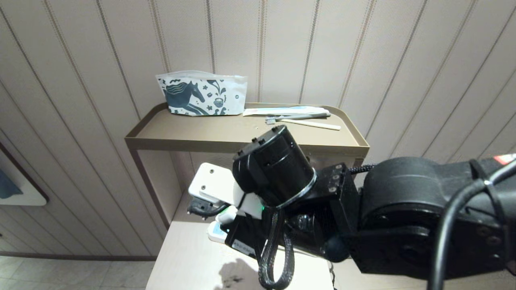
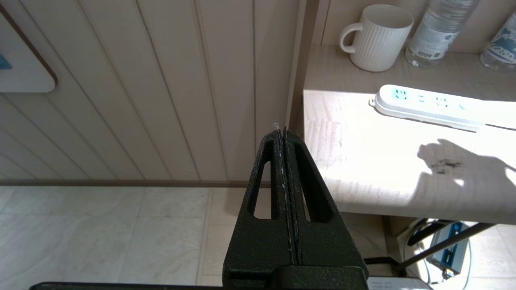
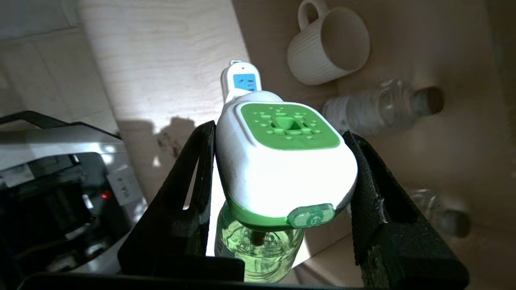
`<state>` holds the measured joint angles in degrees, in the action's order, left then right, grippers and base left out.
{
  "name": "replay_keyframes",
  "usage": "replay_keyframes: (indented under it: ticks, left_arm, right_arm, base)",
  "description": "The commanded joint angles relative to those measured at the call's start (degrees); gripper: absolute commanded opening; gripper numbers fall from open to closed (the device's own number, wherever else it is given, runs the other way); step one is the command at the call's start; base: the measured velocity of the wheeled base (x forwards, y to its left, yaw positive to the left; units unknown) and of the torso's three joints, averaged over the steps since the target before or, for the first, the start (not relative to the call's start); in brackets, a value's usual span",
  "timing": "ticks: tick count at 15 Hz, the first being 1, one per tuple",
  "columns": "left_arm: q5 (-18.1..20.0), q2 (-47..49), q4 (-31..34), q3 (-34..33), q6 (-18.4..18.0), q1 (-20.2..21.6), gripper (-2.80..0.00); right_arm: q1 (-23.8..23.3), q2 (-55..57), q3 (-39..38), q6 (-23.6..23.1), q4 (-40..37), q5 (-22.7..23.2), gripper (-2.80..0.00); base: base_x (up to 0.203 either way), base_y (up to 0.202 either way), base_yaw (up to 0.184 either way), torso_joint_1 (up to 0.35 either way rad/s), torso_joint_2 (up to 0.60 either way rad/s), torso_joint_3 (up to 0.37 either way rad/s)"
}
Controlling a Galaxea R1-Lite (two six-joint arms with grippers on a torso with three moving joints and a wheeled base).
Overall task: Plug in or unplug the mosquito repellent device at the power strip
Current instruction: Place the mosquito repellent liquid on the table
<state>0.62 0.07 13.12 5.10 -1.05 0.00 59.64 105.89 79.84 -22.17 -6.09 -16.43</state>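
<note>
Your right gripper [image 3: 282, 177] pinches the mosquito repellent device [image 3: 282, 161] across the two sides of its white cap, one finger flat against each side, so the green vented top faces the wrist camera and the clear green bottle [image 3: 258, 245] hangs free between the fingers. That side grip leaves the back of the cap clear, which I judge is where the plug pins sit; the pins themselves are hidden.

Just beyond the device lies the power strip [image 3: 240, 82], on the pale worktop [image 3: 161, 60] around the middle of its depth, with one blue socket face showing past the cap. Whether the device touches the strip or hangs above it, you cannot tell from here. A ribbed white mug [image 3: 326, 48] and water bottles [image 3: 379, 106] stand towards the back edge, well clear of the strip.

Your left gripper [image 2: 284, 133] hangs off the worktop's side edge over the floor, fingers pressed together on nothing, out of the working arm's way.
</note>
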Motion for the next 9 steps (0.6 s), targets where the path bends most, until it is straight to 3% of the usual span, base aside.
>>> replay_keyframes:
  ticks: [1,4,9]
  left_arm:
    - [-0.01,0.01,0.15,0.0,-0.01,0.0,-2.8]
    - [-0.01,0.01,0.15,0.0,-0.01,0.0,-2.8]
    - [-0.01,0.01,0.15,0.0,-0.01,0.0,-2.8]
  right_arm:
    - [1.35,-0.98,-5.64,4.39,5.23,-1.47,-2.8]
    - [1.77,-0.57,-11.17,10.91,16.17,-5.28,-2.8]
    - [2.1,-0.65,-13.94,28.0,18.04,-12.26,-2.8]
  base:
    - [0.0,0.0,0.0,0.0,0.0,0.0]
    - [0.0,0.0,0.0,0.0,0.0,0.0]
    - [0.0,0.0,0.0,0.0,0.0,0.0]
